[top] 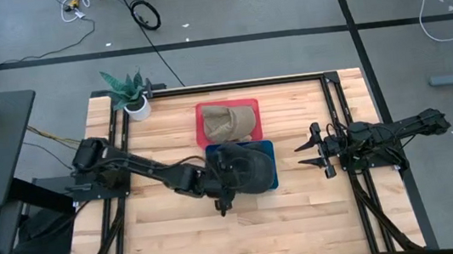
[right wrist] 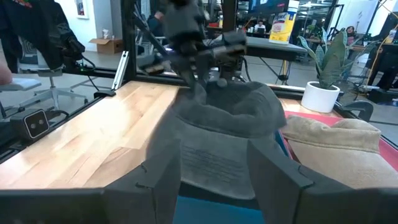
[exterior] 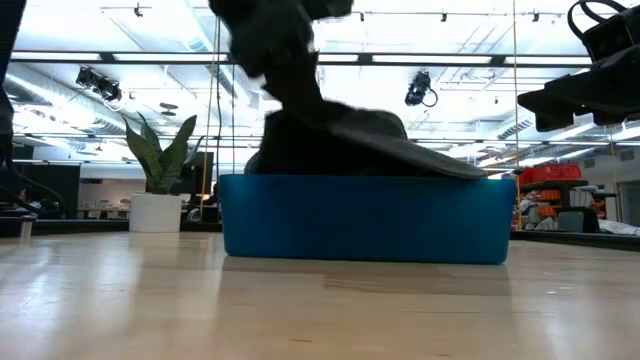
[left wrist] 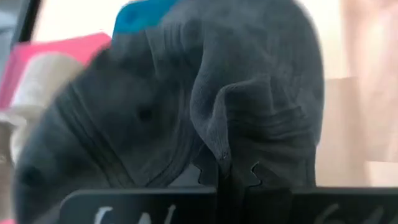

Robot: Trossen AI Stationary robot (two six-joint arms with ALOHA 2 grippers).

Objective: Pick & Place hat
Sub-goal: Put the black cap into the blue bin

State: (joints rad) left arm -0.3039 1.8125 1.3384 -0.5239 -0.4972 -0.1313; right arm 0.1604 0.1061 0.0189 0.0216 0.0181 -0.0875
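The dark hat (top: pixel 246 166) sits in the blue bin (top: pixel 265 146) near the middle of the tabletop, with its brim draped over the bin's rim on one side, as the low view shows, so the placing looks nearly done; what seems left is for the arm to let go and pull clear. A tan hat (top: pixel 230 123) already lies in the red bin (top: pixel 226 105), which touches the blue bin on its far side, toward the tabletop's back edge. The left gripper (top: pixel 224 197) is at the blue bin's near left corner, its arm stretched low across the tabletop from the left edge, and its own camera shows the fingers (left wrist: pixel 236 180) pinched together on a fold of the dark hat's cloth. The right gripper (top: pixel 313 153) waits near the right edge, well apart from the bins, arm folded back, its fingers partly open and holding nothing. A potted plant (top: pixel 132 93) stands at the back left corner.
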